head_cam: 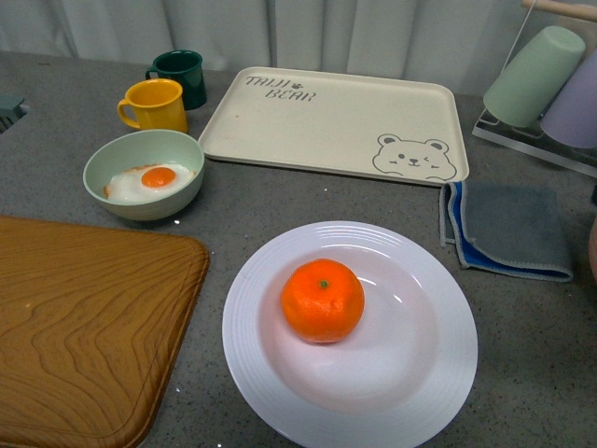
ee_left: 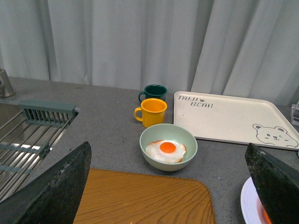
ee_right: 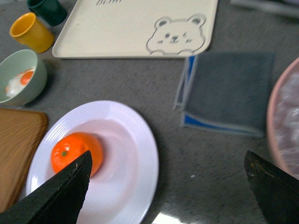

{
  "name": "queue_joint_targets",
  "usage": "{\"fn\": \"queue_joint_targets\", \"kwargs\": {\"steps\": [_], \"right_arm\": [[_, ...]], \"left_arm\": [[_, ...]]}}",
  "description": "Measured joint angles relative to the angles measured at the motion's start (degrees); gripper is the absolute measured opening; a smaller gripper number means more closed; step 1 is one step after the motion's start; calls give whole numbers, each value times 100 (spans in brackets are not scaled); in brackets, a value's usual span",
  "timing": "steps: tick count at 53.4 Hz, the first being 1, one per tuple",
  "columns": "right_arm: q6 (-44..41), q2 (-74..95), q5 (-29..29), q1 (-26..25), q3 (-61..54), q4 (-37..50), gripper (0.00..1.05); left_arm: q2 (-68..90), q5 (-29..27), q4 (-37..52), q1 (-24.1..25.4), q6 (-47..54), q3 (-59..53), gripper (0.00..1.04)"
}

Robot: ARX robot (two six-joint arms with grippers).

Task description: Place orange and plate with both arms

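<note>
The orange (head_cam: 322,300) sits in the middle of the white plate (head_cam: 410,280) on the grey counter, front centre. Neither arm shows in the front view. In the right wrist view the orange (ee_right: 70,153) lies in the plate (ee_right: 135,140), and my right gripper (ee_right: 168,196) is open and empty above the counter beside the plate's rim. My left gripper (ee_left: 168,196) is open and empty above the wooden board (ee_left: 140,198); only a sliver of the plate (ee_left: 247,203) shows by one finger.
A wooden board (head_cam: 84,317) lies front left. A green bowl with a fried egg (head_cam: 143,175), a yellow mug (head_cam: 154,105) and a dark green mug (head_cam: 181,75) stand behind it. A cream bear tray (head_cam: 336,121) lies at the back, a folded grey cloth (head_cam: 508,229) right, and a pink bowl (ee_right: 285,121) beyond the cloth.
</note>
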Motion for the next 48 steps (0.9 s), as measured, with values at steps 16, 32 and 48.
{"fn": "queue_joint_targets", "kwargs": {"steps": [16,32,48], "right_arm": [[1202,1731,-1759,-254,625,-225,95],[1141,3071,-1989,-155,1250,-695,95],[1235,3886,-2181,-44,1545,-378,95]], "left_arm": [[0,0,0,0,0,0,98],[0,0,0,0,0,0,98],[0,0,0,0,0,0,98]]}}
